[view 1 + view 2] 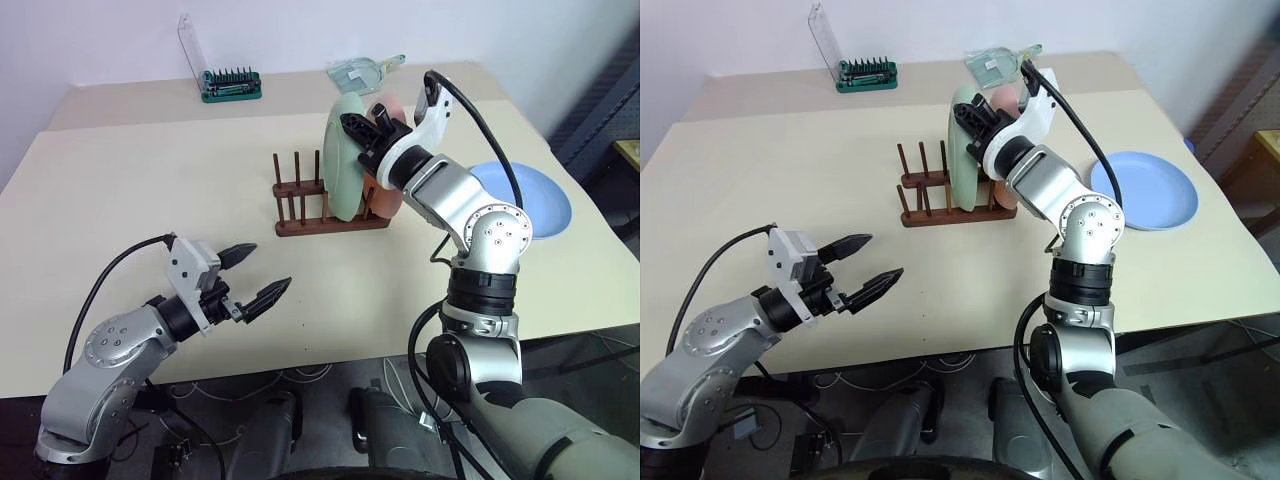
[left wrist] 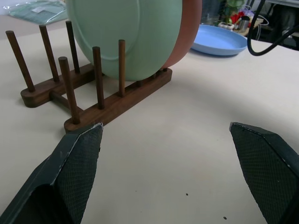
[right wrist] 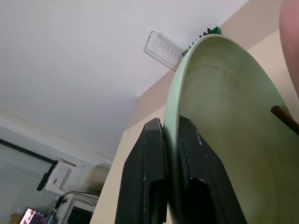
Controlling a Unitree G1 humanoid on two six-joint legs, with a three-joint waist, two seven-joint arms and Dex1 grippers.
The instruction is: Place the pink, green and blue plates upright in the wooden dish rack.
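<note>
The green plate (image 1: 340, 160) stands upright between the pegs of the wooden dish rack (image 1: 300, 208), at its right end. The pink plate (image 2: 189, 28) stands upright just to the right of it in the same rack. My right gripper (image 1: 365, 128) is at the green plate's upper rim; in the right wrist view its two fingers (image 3: 152, 154) flank the rim (image 3: 224, 116) closely and are shut on it. The blue plate (image 1: 545, 205) lies flat on the table, right of the rack. My left gripper (image 1: 262, 272) hovers open and empty over the table's front left, pointing toward the rack (image 2: 117, 105).
A green-based tool holder (image 1: 230, 83) with a clear lid stands at the back of the table. A clear packet (image 1: 360, 72) lies behind the rack. Several free pegs (image 2: 70, 88) stand at the rack's left end. A black cable (image 1: 490, 130) loops over my right arm.
</note>
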